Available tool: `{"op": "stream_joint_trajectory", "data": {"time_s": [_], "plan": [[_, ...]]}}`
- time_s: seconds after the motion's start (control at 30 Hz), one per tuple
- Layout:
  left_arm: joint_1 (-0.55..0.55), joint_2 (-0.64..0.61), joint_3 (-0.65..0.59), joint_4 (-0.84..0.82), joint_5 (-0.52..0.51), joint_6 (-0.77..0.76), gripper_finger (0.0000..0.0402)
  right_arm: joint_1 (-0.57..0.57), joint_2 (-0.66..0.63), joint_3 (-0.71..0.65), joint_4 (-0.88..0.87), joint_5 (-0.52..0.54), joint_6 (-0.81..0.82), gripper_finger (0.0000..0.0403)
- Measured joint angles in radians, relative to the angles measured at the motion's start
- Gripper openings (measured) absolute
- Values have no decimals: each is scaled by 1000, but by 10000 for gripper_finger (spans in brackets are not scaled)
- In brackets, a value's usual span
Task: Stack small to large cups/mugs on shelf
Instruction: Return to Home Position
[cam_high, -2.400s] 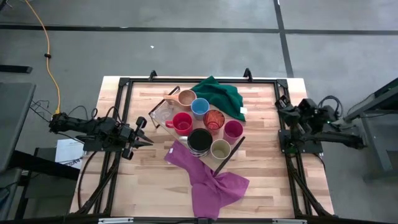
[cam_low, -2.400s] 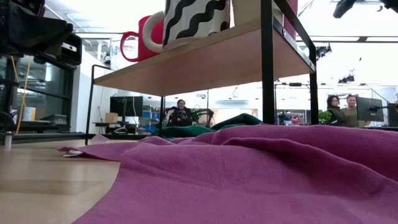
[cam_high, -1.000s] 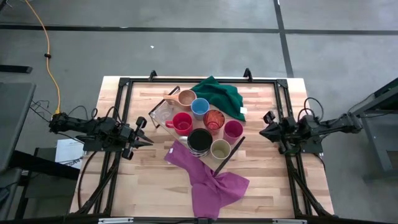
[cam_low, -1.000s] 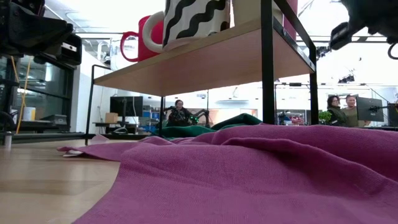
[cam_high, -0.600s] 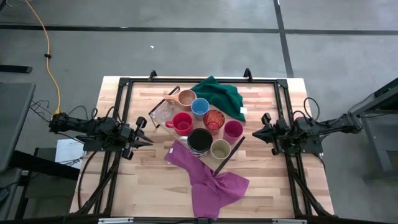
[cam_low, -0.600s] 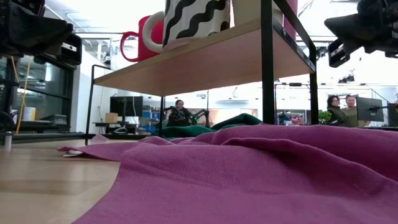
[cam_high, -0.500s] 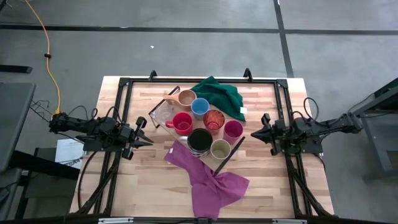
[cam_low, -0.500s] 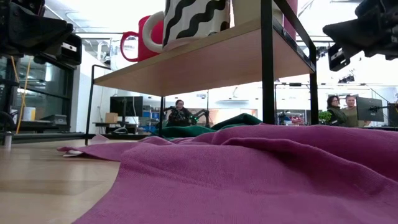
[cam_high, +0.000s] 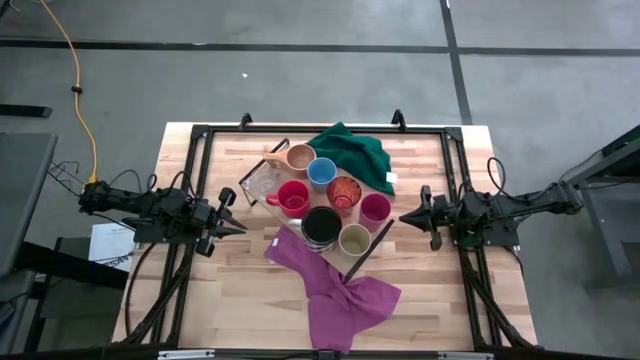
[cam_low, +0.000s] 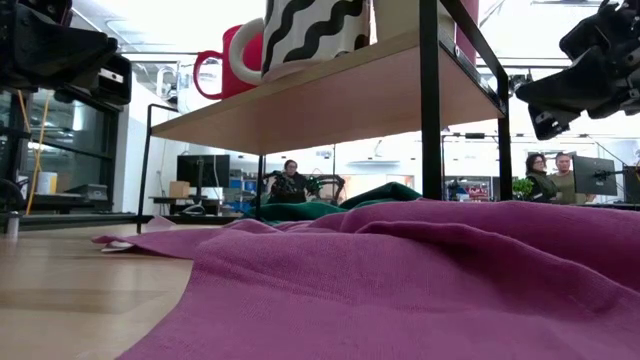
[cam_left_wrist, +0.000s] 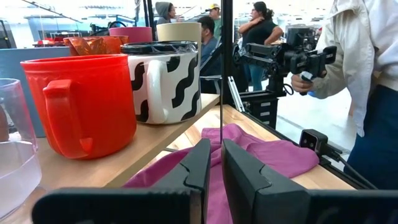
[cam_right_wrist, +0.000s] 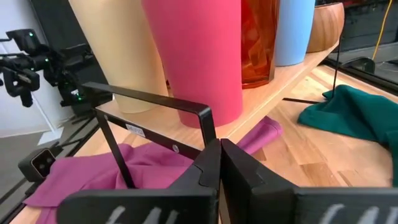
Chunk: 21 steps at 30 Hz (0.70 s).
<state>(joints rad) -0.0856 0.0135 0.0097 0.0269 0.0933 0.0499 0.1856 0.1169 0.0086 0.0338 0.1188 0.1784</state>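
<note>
All eight cups (cam_high: 322, 200) stand on the shelf (cam_low: 330, 105), mid-counter (cam_high: 250, 290). The left gripper (cam_high: 238, 228) by the left edge and the right gripper (cam_high: 404, 216) by the right edge are both closed, empty. Homing well likely means drawing straight back, clear of the shelf's frame.

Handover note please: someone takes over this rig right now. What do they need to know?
Left gripper: shut, empty, over the table left of the shelf.
Right gripper: shut, empty, just off the shelf's right end.
Done: eight on the shelf: glass mug, tan cup, blue cup, red mug, orange patterned cup, magenta cup, black wavy mug, beige cup.
Left: nothing to place; probably only parking the arms.
</note>
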Motion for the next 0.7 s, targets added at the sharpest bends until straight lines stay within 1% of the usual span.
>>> {"op": "stream_joint_trajectory", "data": {"time_s": [0.27,0.43,0.7], "plan": [[0,0,0,0,0,0,31,-10,0,0,0,-4,-29,0],[0,0,0,0,0,0,31,-33,0,0,-1,-4,-3,0],[0,0,0,0,0,0,31,-48,1,0,-1,-5,-3,0]]}}
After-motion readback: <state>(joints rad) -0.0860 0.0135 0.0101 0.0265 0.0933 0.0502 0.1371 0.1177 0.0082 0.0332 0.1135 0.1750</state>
